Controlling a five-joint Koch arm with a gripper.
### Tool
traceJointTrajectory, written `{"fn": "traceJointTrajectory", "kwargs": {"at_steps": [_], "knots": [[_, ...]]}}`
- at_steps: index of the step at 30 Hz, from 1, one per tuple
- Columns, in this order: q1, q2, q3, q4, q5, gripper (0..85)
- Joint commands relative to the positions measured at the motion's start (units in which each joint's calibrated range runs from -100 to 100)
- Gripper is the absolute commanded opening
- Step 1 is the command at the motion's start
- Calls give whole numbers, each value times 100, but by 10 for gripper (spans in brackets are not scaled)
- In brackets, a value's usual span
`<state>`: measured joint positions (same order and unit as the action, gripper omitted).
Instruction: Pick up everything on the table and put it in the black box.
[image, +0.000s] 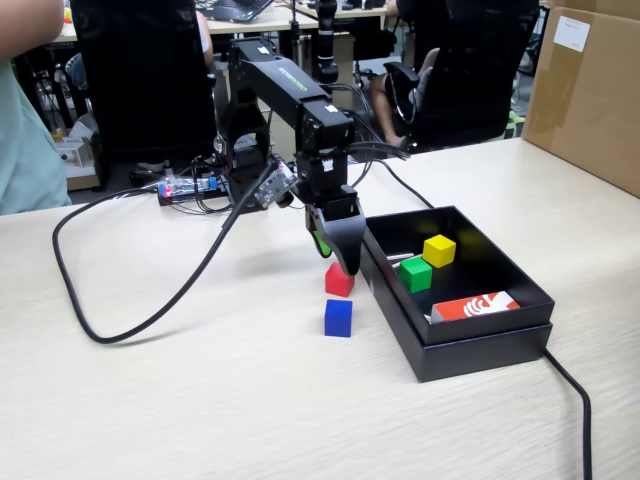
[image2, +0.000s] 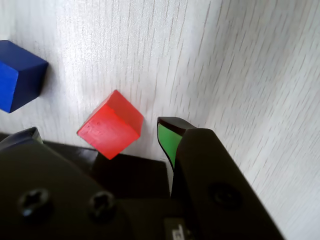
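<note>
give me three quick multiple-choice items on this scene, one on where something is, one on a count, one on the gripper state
1. Where is the yellow cube?
A. on the table beside the blue cube
B. inside the black box
C. held in the gripper

2. How many cubes lie on the table outside the box?
A. one
B. two
C. four

3. How does the gripper stand?
A. open, with the red cube between its jaws
B. shut on the blue cube
C. shut on nothing, high above the box

Key: 1 B, the yellow cube sits in the black box next to the green cube. 2 B, only the red cube and the blue cube rest on the table. 3 A, in the wrist view the gripper has its jaws apart on either side of the red cube.
</note>
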<state>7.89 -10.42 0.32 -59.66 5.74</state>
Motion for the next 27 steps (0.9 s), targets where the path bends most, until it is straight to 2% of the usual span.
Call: {"fn": "traceJointTrajectory", "kwargs": {"at_steps": [1,4,8,14,17,19,27], "knots": [[-15,72,358,182,-20,468],[-15,520,621,182,-29,457],[-15,795,766,182,-15,372],[-10,692,757,182,88,180],[-20,531,757,182,112,116],[-39,279,775,121,112,92],[-88,-845,838,-43,98,92]]}}
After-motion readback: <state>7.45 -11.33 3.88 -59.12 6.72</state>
